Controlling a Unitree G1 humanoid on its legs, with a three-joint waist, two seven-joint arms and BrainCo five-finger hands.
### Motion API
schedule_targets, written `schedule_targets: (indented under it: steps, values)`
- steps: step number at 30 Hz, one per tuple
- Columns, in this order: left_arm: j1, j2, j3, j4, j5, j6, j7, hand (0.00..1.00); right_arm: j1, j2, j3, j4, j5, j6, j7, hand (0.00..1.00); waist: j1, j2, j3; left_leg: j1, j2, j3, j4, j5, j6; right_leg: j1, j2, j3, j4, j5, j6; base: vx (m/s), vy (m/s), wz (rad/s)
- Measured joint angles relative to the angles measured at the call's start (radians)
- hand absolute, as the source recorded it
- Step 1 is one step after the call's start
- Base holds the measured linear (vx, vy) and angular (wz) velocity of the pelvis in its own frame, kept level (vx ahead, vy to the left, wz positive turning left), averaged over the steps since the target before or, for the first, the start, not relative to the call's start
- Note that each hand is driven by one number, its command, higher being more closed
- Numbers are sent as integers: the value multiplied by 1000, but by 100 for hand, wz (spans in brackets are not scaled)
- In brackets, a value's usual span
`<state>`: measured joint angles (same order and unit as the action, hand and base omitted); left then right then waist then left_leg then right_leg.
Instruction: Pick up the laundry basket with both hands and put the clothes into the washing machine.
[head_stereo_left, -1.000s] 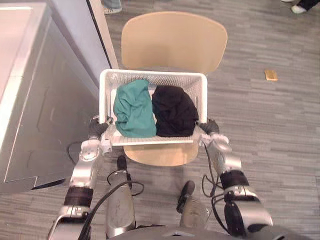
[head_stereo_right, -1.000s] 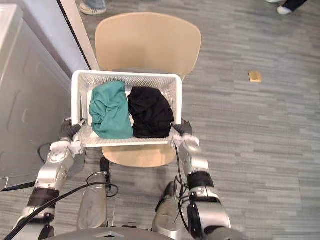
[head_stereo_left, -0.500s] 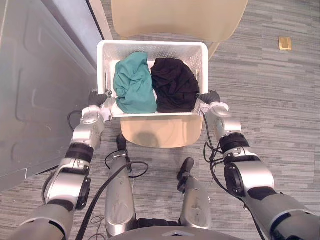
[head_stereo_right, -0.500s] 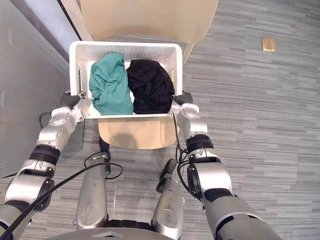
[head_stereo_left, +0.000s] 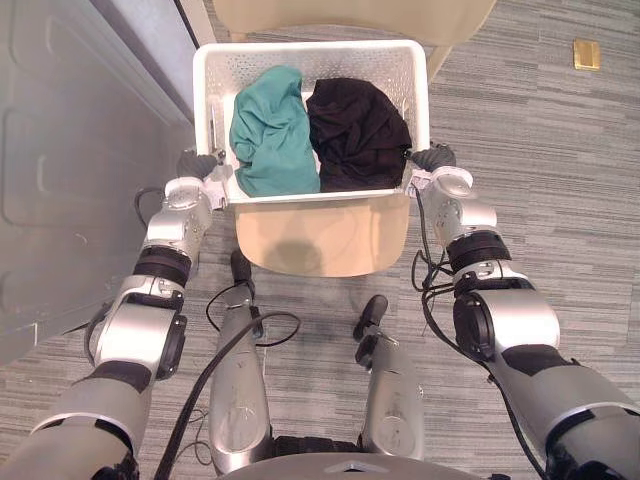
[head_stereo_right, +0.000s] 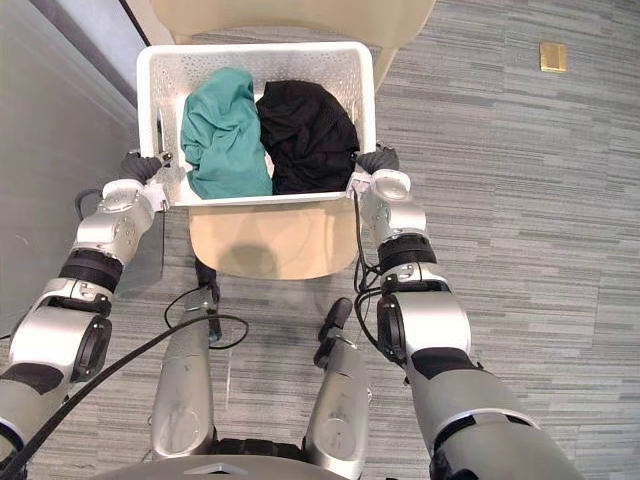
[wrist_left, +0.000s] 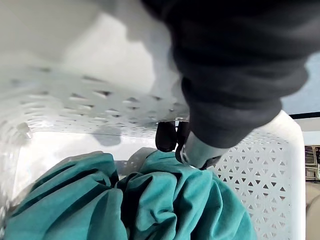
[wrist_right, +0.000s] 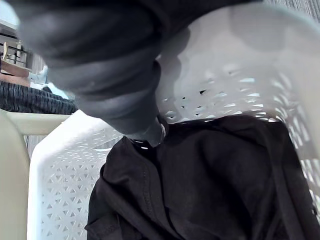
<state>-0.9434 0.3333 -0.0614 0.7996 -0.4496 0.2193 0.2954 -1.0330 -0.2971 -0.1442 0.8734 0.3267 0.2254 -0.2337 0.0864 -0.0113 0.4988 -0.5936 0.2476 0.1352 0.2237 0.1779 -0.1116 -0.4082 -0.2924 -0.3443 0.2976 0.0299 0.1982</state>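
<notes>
The basket (head_stereo_left: 340, 62) rests on the chair (head_stereo_left: 320, 235), with more bare seat showing than a second ago, so the lowering looks done. The left hand (head_stereo_left: 200, 165) and right hand (head_stereo_left: 437, 160) are clamped over its side rims. The teal cloth (head_stereo_left: 270, 135) and black cloth (head_stereo_left: 358, 130) lie inside. Next comes letting go of the basket.
</notes>
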Motion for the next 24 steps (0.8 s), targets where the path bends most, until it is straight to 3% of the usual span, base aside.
schedule_targets:
  steps: [1, 2, 3, 4, 17, 24]
  values:
    - [-11, 1, 0, 0, 0, 4, 3, 100, -2, 1, -7, -9, 0, -1, -4, 100, 1, 0, 0, -4, 0, 2, -10, 8, 0, -10, 0, 0, 2, 1, -1, -49, -43, 0]
    - [-19, 2, 0, 0, 0, 5, 4, 0, -2, 3, -18, -20, 0, 0, -9, 100, -1, 0, 0, -6, 1, 5, -23, 15, 1, -15, 0, -3, 2, 3, -3, -47, -46, 2]
    - [-21, 2, 1, 0, 0, 5, 5, 0, -2, 5, -23, -21, 0, 0, -9, 100, -2, 0, 0, -6, 1, 5, -29, 21, 0, -16, 0, -6, 3, 4, -4, -37, -41, 8]
    - [-26, 1, 1, 0, 0, 5, 8, 0, -2, 7, -27, -25, 0, 0, -13, 0, -4, 0, 0, -7, 3, 7, -38, 25, 4, -16, -1, -17, 3, 5, -5, -37, -45, 11]
    - [-203, -17, 59, -5, 20, -42, 78, 0, -7, 11, -108, -82, 33, -11, -40, 0, -18, -4, 6, -20, 6, 48, -97, 83, 11, -47, -17, -44, 28, 6, -5, -19, -51, 5]
    - [-206, 26, -8, -126, 41, -45, 89, 0, -8, -51, -92, -215, 20, -10, -50, 0, -27, -4, 6, -20, 6, 50, -109, 93, 17, -42, -22, -52, 37, 2, -3, -7, -61, 6]
